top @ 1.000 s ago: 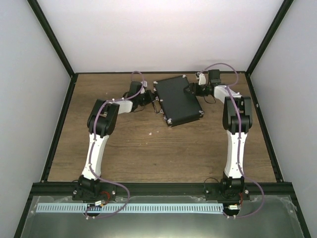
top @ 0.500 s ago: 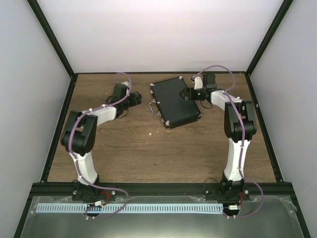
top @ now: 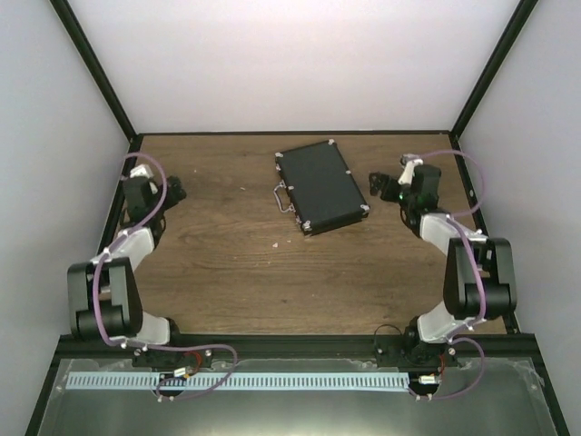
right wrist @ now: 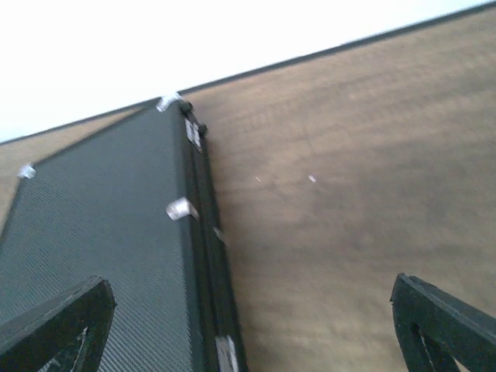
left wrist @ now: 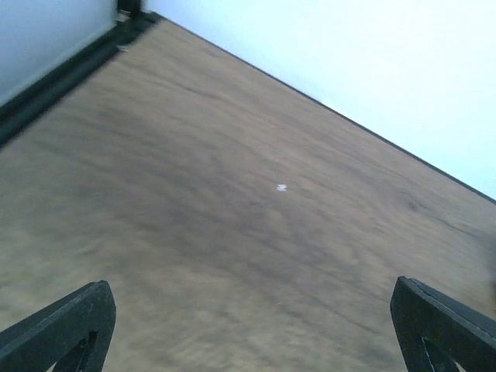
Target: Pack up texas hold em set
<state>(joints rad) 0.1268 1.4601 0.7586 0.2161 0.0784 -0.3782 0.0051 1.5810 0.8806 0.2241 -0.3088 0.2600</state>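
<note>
we see a brown wood-grain tabletop point(top: 272, 282) boxed in by plain white walls point(top: 290, 64) and black frame posts point(top: 91, 82). the small black rectangular briefcase with silver corners point(top: 322, 186) lies flat and shut at the far middle, its handle point(top: 282, 197) facing left. the left gripper point(top: 172, 191) hovers by the left wall, the right gripper point(top: 377, 184) just beside the case's right edge — both spread wide, holding nothing.

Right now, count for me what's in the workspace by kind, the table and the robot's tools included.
Black briefcase: 1, closed, lying flat
Tools: 2, the left tool and the right tool, both open and holding nothing
Wooden table: 1
Total: 4
</note>
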